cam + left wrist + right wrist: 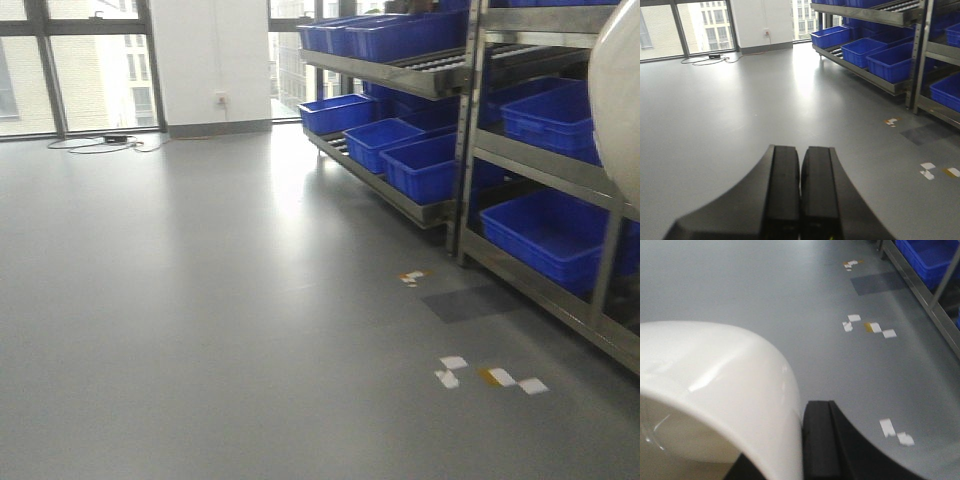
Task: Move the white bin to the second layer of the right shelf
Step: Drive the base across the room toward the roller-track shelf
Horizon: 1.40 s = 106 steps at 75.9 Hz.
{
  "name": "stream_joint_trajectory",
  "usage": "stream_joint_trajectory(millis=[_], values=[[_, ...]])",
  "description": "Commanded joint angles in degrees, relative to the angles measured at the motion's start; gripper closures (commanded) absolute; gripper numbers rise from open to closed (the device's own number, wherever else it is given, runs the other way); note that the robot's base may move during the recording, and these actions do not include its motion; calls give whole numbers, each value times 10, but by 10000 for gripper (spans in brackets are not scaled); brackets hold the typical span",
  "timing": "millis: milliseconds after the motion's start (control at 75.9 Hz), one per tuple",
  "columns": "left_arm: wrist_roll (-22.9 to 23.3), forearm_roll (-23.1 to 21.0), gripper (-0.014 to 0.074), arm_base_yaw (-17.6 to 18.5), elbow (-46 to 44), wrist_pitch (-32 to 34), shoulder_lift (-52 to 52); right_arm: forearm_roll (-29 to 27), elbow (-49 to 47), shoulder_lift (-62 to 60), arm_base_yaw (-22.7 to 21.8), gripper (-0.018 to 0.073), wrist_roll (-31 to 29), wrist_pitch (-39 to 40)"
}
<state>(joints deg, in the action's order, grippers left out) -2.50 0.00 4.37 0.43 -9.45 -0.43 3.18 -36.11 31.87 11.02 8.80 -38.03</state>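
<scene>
The white bin [715,375] fills the left of the right wrist view, tipped with its glossy wall toward the camera. My right gripper [796,440] is shut on its rim, one black finger [817,430] outside the wall and the other inside. In the front view the white bin [615,100] shows at the right edge, held in the air in front of the right shelf [545,165]. The shelf's middle level carries blue crates [555,115]. My left gripper [800,150] is shut and empty, above bare floor.
A second steel rack [400,70] with blue crates runs along the back right toward the windows. Blue crates [550,235] also fill the right shelf's bottom level. Tape marks [490,375] lie on the grey floor, with cables [100,143] by the far wall.
</scene>
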Motion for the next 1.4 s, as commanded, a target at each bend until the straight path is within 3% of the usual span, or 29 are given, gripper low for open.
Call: stream_joint_trajectory(millis=[0, 1384], values=[[3, 0, 512, 1, 21, 50, -8, 4, -18, 0, -4, 504, 2, 52], [3, 0, 512, 1, 21, 50, -8, 4, -18, 0, -4, 504, 2, 52]])
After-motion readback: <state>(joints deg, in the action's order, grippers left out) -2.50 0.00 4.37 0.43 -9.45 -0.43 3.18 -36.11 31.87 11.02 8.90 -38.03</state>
